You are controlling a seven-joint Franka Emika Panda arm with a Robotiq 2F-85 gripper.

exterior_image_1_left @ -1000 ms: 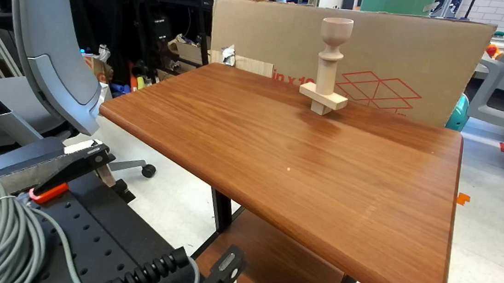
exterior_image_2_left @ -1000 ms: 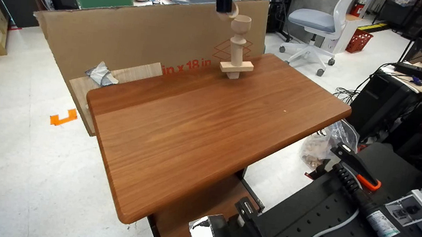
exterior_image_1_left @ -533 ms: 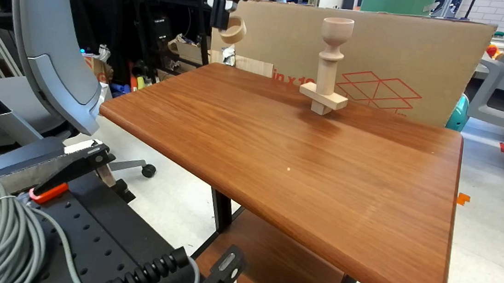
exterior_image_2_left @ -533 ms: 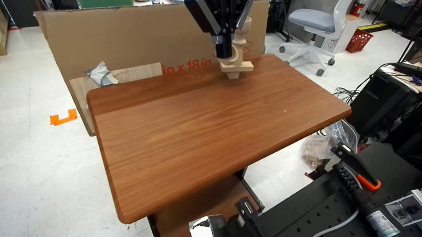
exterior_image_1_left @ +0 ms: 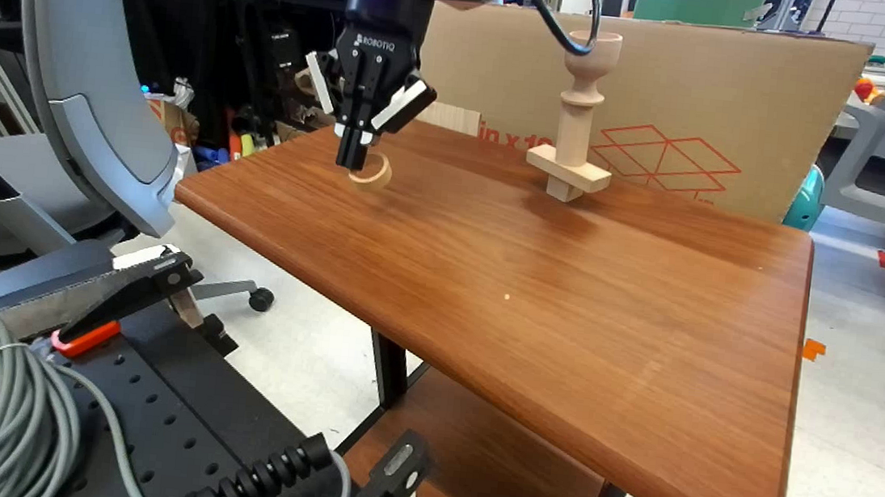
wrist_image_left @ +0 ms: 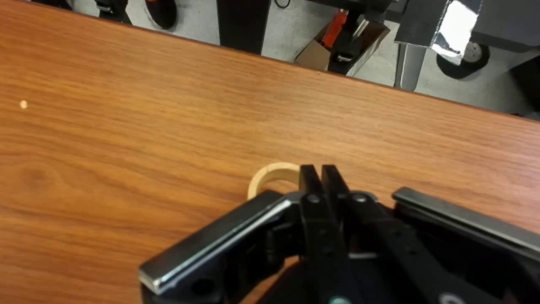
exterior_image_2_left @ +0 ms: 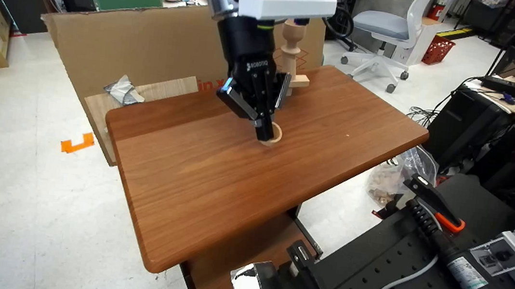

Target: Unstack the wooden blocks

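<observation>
My gripper (exterior_image_1_left: 350, 160) is shut on a thin pale wooden ring (exterior_image_1_left: 372, 183), pinching its wall. It holds the ring low over the brown table (exterior_image_1_left: 607, 313); I cannot tell whether the ring touches it. The ring also shows in an exterior view (exterior_image_2_left: 279, 133) and in the wrist view (wrist_image_left: 275, 168), left of the fingertips (wrist_image_left: 322, 172). The rest of the stack stands upright near the cardboard: a small bottom block (exterior_image_1_left: 562, 190), a flat crosswise block (exterior_image_1_left: 542, 161), a round column (exterior_image_1_left: 573, 135) and a cup-shaped top (exterior_image_1_left: 590, 66). The arm partly hides this stack in an exterior view (exterior_image_2_left: 290, 53).
A large cardboard sheet (exterior_image_1_left: 477, 57) stands along the table's far edge, right behind the stack. A grey office chair (exterior_image_1_left: 93, 85) stands beside the table. The robot's black base plate (exterior_image_1_left: 175, 409) carries clamps and a coiled grey cable (exterior_image_1_left: 6, 393).
My gripper has come down from above into view, carrying the ring away from the stack to low over the table. The remaining stack has not moved.
</observation>
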